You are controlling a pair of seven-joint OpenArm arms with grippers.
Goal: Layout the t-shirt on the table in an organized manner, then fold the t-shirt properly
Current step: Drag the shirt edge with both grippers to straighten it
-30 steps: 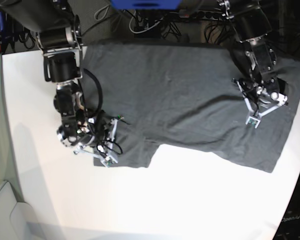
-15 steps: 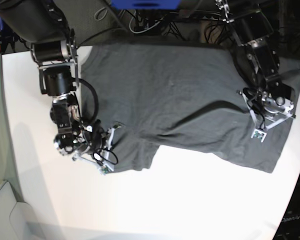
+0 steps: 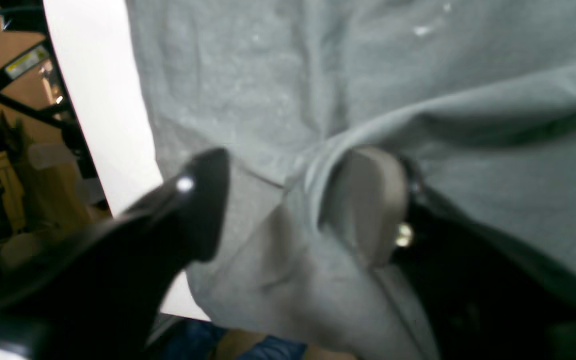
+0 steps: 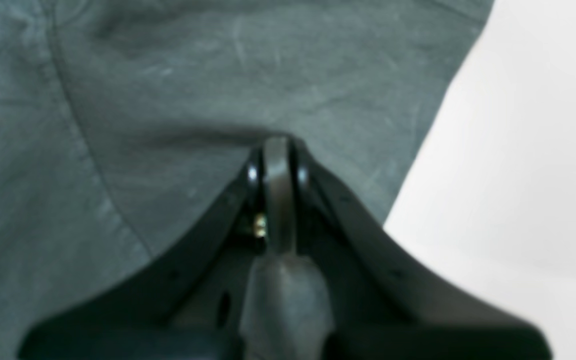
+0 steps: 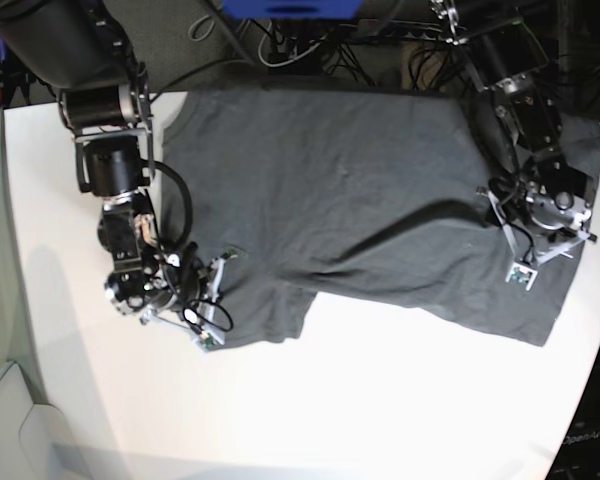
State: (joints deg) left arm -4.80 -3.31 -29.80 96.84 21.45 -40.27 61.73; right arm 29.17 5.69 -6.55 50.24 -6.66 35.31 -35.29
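Counter point(image 5: 380, 400): white, curved edge, far larger than the cloth. Broad bare room toward the near edge and at the base view's left; little margin at that view's right, where the surface ends.

T-shirt point(image 5: 360, 200): dark charcoal, spread flat across the far half of the counter, long axis running left to right in the base view. Far hem at or over the back edge. One diagonal ridge crosses the body; sleeve corner lies low at the view's left.

Right gripper point(image 5: 208, 305): at the sleeve corner, jaws pressed together; whether cloth is pinched cannot be told.

Left gripper point(image 3: 288, 200): over the opposite end, jaws parted, a fold of cloth draped on one finger point(image 3: 368, 200), nothing clamped.

Judgement: the ridge lies between both arms; smoothing wants an outward, lengthwise pull, and the room for that is on the right gripper's side.
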